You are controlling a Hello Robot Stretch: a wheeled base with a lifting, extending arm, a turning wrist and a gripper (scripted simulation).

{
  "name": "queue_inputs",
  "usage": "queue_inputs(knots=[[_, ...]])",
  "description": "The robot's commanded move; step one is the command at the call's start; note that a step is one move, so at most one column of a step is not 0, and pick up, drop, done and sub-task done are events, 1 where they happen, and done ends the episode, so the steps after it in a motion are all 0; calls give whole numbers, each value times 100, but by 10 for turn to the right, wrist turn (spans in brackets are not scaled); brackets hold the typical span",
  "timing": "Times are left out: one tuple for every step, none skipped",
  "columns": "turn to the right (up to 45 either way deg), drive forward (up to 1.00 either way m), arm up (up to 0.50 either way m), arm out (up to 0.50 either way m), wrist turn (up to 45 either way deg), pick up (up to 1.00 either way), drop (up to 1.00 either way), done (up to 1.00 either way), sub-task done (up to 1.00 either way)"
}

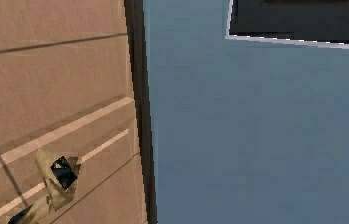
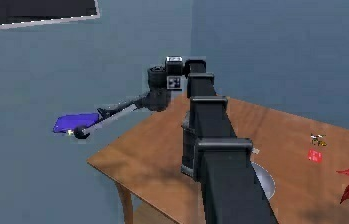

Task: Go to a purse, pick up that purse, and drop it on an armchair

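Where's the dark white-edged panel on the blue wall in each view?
Forward view: the dark white-edged panel sits in the top right corner, cut by the top edge.
Arm side view: what is likely the same dark white-edged panel sits in the top left corner, cut by the top edge.
Shared landmark: the blue wall it hangs on, also behind the table in the arm side view.

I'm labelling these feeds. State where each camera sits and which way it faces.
Forward view: on the robot, looking ahead and down at a wooden panel and blue wall.
Arm side view: on the body, looking sideways over a wooden table; the arm shows, its gripper holding a blue thing.
Shared: the blue wall and dark frame.
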Motion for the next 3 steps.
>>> queue_inputs(knots=[[0,0,0,0,-450,0,0,0,0],[0,0,0,0,-90,0,0,0,0],[0,0,0,-30,0,0,0,0,0]])
